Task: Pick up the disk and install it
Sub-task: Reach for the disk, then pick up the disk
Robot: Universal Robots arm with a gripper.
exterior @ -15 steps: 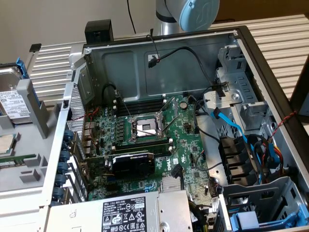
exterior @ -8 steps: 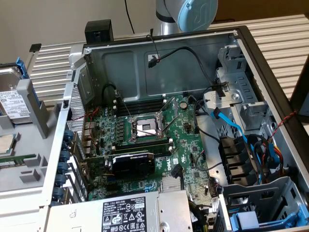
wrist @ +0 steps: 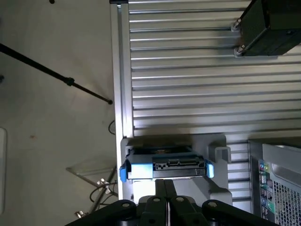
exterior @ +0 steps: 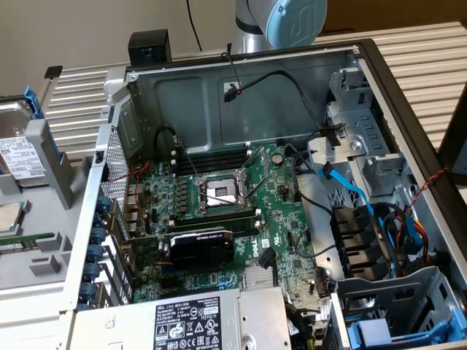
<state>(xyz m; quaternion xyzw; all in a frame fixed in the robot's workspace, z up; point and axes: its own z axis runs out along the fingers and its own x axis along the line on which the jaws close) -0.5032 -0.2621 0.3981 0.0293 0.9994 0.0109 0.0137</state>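
Nearest, open computer case (exterior: 197,102) lying on its side, motherboard facing up, power supply (exterior: 211,321) at the close end. Slatted metal worktop (wrist: 188,70) runs under and around it. Robot arm (exterior: 292,22) stands beyond the case's far wall, blue joint cap showing. Grey holder (wrist: 209,143) sits on the worktop outside the case, at the exterior view's left. Disk (wrist: 167,165) stands on edge in that holder, well apart from the case's inside. Gripper (wrist: 164,181) points toward the disk but is not around it, fingers (wrist: 160,194) clenched together on nothing. Progress, by my reckoning: none to speak of. The disk is not yet picked up and not yet installed, so both the lift and the fitting are left. Disk itself: flat rectangular silver-metal body, white label on the broad face, bright blue plastic frame clipped round its edges, blue ends jutting out either side. Connector edge faces the wrist camera. Seems squarely seated; whether dead upright or slightly leaning, cannot tell.
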